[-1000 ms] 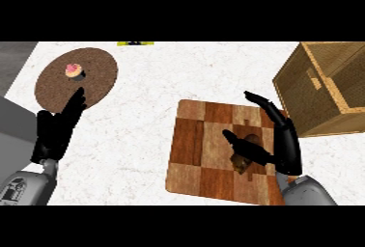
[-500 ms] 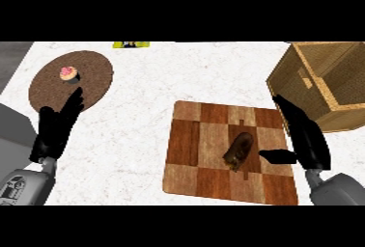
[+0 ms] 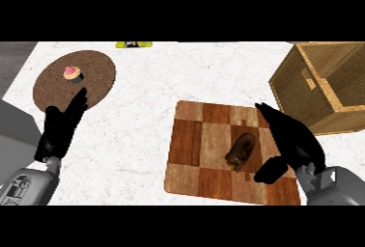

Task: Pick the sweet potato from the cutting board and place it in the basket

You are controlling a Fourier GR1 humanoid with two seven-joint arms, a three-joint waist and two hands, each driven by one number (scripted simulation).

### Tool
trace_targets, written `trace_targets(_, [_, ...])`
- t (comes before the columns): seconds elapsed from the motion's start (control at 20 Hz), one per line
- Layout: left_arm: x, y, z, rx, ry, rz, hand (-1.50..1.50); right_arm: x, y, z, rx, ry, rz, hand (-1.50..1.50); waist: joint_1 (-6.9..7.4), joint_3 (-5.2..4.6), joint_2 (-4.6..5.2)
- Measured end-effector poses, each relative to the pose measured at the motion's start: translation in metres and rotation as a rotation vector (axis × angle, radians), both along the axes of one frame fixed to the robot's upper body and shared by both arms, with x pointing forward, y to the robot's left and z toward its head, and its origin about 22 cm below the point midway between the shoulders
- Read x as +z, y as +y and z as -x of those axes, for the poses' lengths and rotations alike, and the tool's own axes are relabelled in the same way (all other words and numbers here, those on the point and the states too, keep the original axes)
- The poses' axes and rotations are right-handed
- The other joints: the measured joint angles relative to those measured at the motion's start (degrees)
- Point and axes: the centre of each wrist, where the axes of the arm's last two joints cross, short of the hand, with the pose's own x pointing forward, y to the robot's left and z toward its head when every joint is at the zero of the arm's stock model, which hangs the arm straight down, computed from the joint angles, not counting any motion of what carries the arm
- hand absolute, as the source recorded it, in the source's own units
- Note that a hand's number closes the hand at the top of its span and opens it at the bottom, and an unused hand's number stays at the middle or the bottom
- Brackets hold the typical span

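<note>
On cutting board, sweet potato just left of right hand; fingers straight, untouching

I see a brown sweet potato on a brown-checkered cutting board, a tan basket, a white speckled counter, and a pink-topped cupcake.

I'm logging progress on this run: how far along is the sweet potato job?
Nothing is completed yet: the sweet potato lies on the cutting board. In hand: the right robot hand is open beside it, on its right, not gripping. The left robot hand rests open near the plate. Left: grasp, lift, and place it in the basket.
</note>
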Motion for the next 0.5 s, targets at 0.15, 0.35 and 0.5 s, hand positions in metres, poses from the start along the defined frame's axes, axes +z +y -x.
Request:
trace_targets(0.15, [-0.001, -0.006, 0.000, 0.004, -0.002, 0.008, 0.00, 0.034, 0.018, 0.011, 0.008, 0.025, -0.012, -1.50, 0.06, 0.21, 0.16])
trace_targets(0.35, [-0.002, -0.007, -0.001, -0.003, -0.003, 0.004, 0.00, 0.063, 0.031, 0.025, 0.027, -0.004, -0.042, -1.50, 0.36, 0.38, 0.42])
trace_targets(0.5, [0.003, -0.006, -0.004, -0.011, -0.009, 0.007, 0.00, 0.073, 0.035, 0.028, 0.025, -0.041, -0.037, -1.50, 0.60, 0.46, 0.57])
